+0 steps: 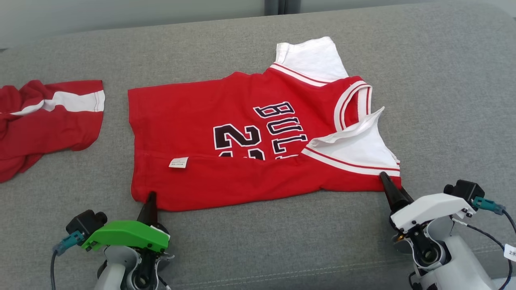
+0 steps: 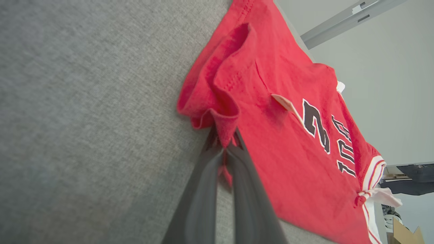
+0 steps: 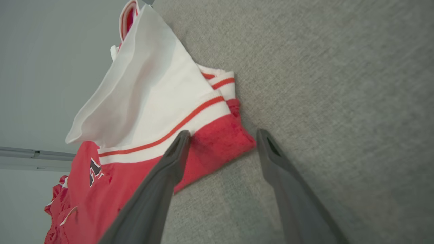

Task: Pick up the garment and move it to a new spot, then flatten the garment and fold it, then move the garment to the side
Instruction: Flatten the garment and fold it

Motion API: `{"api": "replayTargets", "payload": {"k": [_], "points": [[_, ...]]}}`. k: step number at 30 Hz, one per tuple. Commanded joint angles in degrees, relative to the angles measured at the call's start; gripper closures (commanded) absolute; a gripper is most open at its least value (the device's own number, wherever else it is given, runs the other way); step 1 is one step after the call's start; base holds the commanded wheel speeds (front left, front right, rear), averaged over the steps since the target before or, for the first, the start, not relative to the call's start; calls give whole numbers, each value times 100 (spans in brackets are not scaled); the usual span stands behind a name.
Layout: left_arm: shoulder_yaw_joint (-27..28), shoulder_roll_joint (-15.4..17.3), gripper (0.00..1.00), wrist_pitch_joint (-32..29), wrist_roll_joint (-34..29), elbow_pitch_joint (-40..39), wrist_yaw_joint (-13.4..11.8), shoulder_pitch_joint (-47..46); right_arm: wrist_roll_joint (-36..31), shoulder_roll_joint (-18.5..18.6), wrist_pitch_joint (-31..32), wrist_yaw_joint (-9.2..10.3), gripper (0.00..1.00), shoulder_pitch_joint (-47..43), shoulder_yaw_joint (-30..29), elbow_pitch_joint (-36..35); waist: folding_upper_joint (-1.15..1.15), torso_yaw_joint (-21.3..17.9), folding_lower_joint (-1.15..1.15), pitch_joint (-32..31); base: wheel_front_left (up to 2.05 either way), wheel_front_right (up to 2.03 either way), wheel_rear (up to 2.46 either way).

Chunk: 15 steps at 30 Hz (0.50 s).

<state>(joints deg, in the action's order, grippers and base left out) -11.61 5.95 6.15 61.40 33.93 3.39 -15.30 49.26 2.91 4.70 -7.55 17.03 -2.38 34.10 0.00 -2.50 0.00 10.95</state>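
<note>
My left gripper [image 2: 224, 144] is pinched on the near-left hem corner of the jersey [image 1: 189, 108], mid grey cushion [image 1: 443, 100]; right gripper [image 3: 222, 137] sits spread around the near-right corner, probably for an even lift.

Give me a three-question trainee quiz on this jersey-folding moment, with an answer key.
1. True or false: the left gripper is shut on a hem corner of the red jersey.
2. The right gripper has its jaws: A) shut on fabric; B) open, with a corner of the jersey between them; C) open, well away from the jersey.
3. Fill in: the white label on the jersey lies nearer the ___ gripper.
Key: 1 true; 2 B; 3 left.
</note>
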Motion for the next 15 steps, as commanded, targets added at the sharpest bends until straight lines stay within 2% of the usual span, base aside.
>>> {"api": "replayTargets", "payload": {"k": [1,4,5,6,9,10,15], "points": [[-18,-17,100,28,-22,8,41,-113,-4,-2,-31,12,0,87,25,182,0,71,0,51,0,0,0],[-46,-33,100,46,-35,-16,69,-141,104,-7,-94,12,0,304,84,461,0,150,0,94,0,0,0],[-53,-36,100,59,-45,-29,77,-153,133,-16,-124,12,11,365,119,506,0,168,0,102,0,0,0],[-60,-37,100,69,-53,-44,79,-161,148,-18,-143,12,45,417,154,529,0,181,0,108,0,0,0],[-71,-40,100,135,-48,-108,113,-152,213,16,-254,12,79,518,220,491,0,203,0,117,0,0,0],[-78,-48,100,154,-35,-143,130,-135,252,45,-274,11,100,539,228,440,0,204,0,117,0,0,0],[-68,-62,100,275,29,-406,218,23,608,232,-223,7,100,568,220,35,0,154,0,104,0,0,0]]}}
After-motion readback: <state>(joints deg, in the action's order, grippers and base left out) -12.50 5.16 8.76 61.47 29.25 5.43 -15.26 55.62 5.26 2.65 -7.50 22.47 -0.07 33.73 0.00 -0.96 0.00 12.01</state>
